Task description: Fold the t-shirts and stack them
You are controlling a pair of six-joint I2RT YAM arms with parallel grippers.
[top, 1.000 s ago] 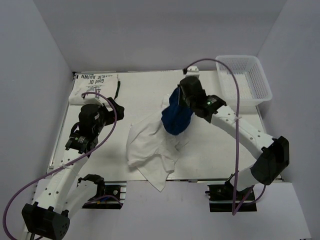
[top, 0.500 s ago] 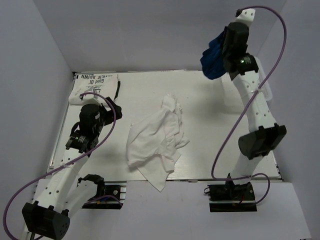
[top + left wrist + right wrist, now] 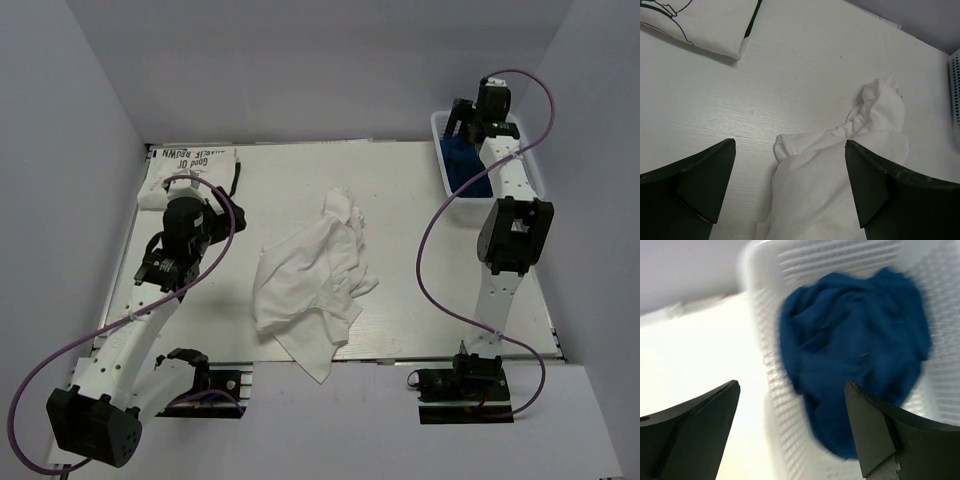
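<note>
A: Counting t-shirts, how many do you get?
B: Three. One crumpled white t-shirt (image 3: 310, 290) lies to the right of the left gripper (image 3: 790, 142), mostly nearer the front edge. That gripper's jaws stand wide apart and hold nothing. The shirt's long axis runs from the far side of the table (image 3: 420, 280) to its near edge.
A: The others?
B: One folded white t-shirt (image 3: 190, 163) with black lettering lies ahead-left of that gripper, long side along the far edge. One dark blue t-shirt (image 3: 855, 350) is bunched in the single white basket (image 3: 765, 320) under the right gripper (image 3: 792, 382), whose jaws are apart and empty; no clear axis
</note>
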